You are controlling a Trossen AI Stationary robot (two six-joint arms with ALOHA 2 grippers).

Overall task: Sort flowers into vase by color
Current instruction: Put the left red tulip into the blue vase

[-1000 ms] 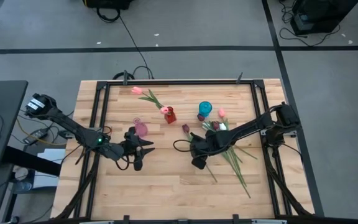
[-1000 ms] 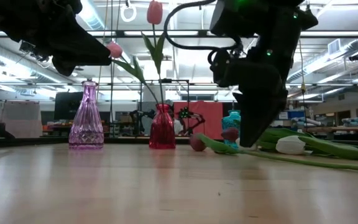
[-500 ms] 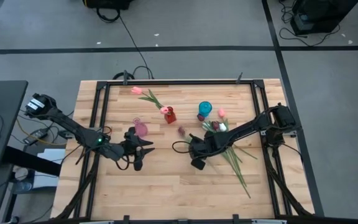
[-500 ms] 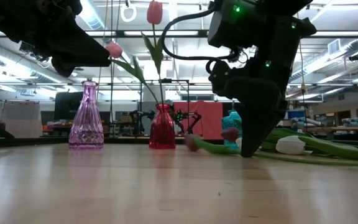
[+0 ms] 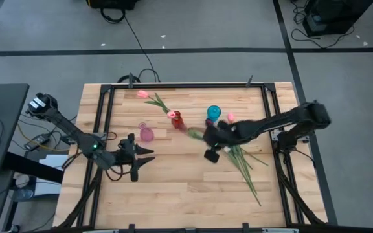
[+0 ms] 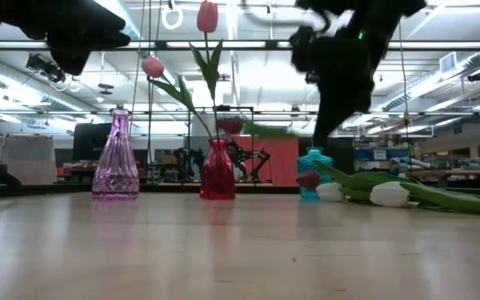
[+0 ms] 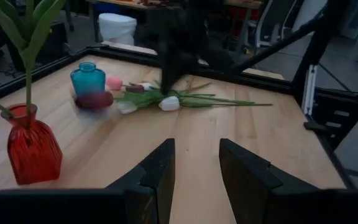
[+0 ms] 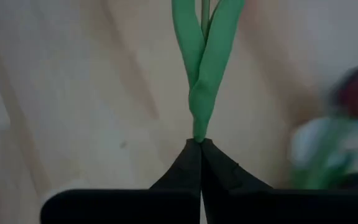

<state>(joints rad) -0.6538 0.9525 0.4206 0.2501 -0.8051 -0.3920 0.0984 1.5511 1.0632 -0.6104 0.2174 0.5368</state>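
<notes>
Now my right gripper (image 5: pixel 214 138) is up off the wood near the table's middle, a little toward the right edge, with its fingers (image 8: pixel 194 163) pinched together on a flower stem (image 8: pixel 201 93) — the green leaves run straight out from the closed tips. In the low view the maroon head (image 6: pixel 231 126) of that flower hangs just above the red vase's (image 5: pixel 177 120) mouth. That vase, toward the far edge, already holds two pink tulips (image 5: pixel 142 94). A pink vase (image 5: pixel 146 134) stands beside it toward the left edge, a blue vase (image 5: pixel 213 113) toward the right. Loose flowers (image 5: pixel 243 162) lie in a heap on the right half, stems pointing at the near right corner — one white head (image 6: pixel 389 194) shows clearly. My left gripper (image 5: pixel 133 162) hovers near the pink vase, fingers (image 7: pixel 156 176) apart, holding nothing.
</notes>
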